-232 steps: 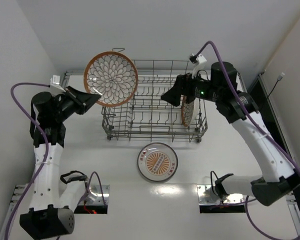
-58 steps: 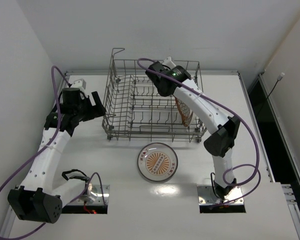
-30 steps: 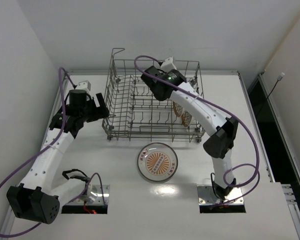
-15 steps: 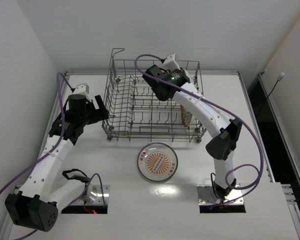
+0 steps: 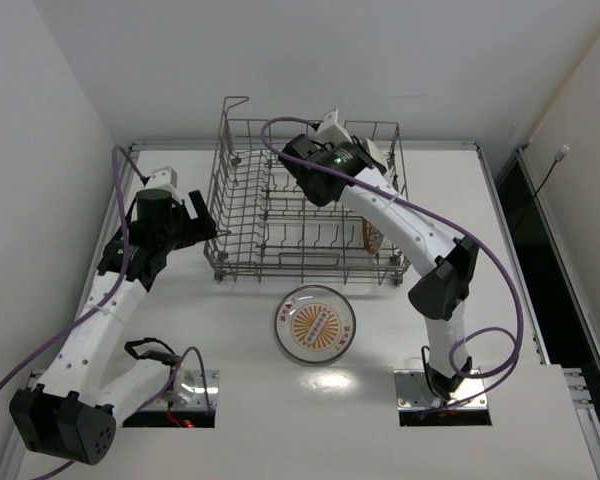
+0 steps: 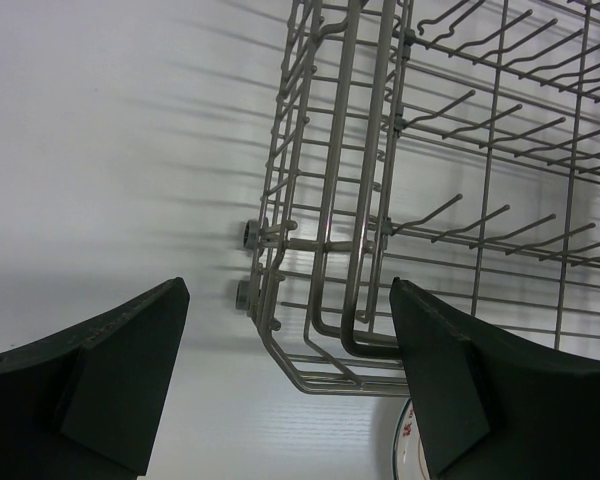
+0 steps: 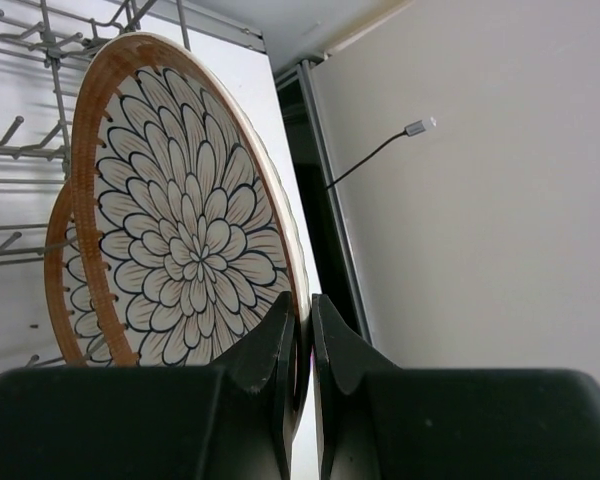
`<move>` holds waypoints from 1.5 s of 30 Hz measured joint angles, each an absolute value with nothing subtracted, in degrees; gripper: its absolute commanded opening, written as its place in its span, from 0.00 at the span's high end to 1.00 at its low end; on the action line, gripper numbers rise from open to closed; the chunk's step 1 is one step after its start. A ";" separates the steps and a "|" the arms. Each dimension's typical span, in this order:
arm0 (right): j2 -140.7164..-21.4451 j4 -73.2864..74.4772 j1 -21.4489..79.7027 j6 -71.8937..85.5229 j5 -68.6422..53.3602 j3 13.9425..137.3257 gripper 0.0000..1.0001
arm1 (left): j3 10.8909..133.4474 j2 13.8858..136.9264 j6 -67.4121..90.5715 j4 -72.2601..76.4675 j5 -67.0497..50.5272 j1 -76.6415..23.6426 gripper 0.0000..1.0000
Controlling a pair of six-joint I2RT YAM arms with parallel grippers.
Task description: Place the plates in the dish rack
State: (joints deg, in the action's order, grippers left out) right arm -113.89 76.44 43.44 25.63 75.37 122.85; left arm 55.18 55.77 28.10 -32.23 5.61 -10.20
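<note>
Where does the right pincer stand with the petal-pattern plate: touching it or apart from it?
Touching. In the right wrist view the right pincer is closed on the brown rim of the petal-pattern plate, pinching it from both sides with no gap showing.

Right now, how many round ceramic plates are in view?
3. One brown-rimmed petal-patterned plate is held by the right gripper over the grey wire dish rack; a second brown-rimmed plate stands in the rack; the orange sunburst plate lies on the table.

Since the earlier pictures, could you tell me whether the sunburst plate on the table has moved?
No. The sunburst plate lies in the same spot on the table, just in front of the dish rack's near side.
</note>
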 measured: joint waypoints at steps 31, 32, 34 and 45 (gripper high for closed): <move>-120.01 71.07 44.27 34.26 71.88 110.48 1.00 | 54.89 54.87 28.10 -32.58 6.94 -11.03 0.18; -120.01 71.50 44.12 34.85 71.44 109.93 1.00 | 54.89 54.87 28.12 -32.67 6.94 -11.07 0.18; -119.98 72.77 43.94 35.73 70.35 109.47 1.00 | 54.89 54.87 28.12 -32.45 6.96 -11.16 0.18; -119.83 76.62 41.65 36.58 63.75 110.28 0.27 | 54.87 54.85 28.08 -32.58 7.18 -11.22 0.18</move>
